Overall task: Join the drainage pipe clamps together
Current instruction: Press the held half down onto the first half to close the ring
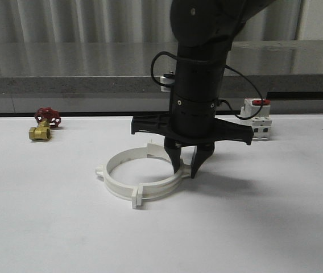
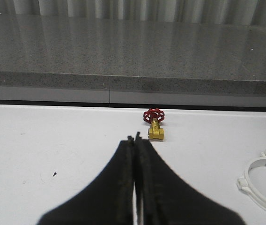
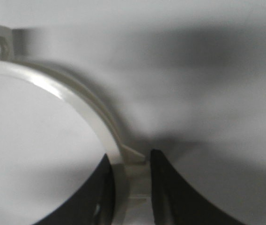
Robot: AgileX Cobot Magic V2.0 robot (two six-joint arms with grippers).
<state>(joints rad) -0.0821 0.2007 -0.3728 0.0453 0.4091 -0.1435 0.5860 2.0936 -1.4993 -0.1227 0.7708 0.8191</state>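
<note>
Nearest you, the drainage pipe clamps [image 1: 141, 176] lie as a ring on the white surface [image 1: 48, 227]. Far left sits a brass valve [image 1: 43, 126]. Your left hand [image 2: 136, 140] has its fingers pressed together on nothing. Your right hand [image 1: 187, 166] straddles the ring's right wall, fingers either side, gripping it. A switch [image 1: 257, 118] stands behind.

You have white clamps [image 1: 141, 176] on a plain white table [image 1: 48, 227], a black gripper [image 1: 187, 168] over them, a brass valve [image 1: 41, 132] with a red handwheel, a white switch [image 1: 258, 120] topped red, and a speckled grey ledge [image 1: 65, 68] behind.
</note>
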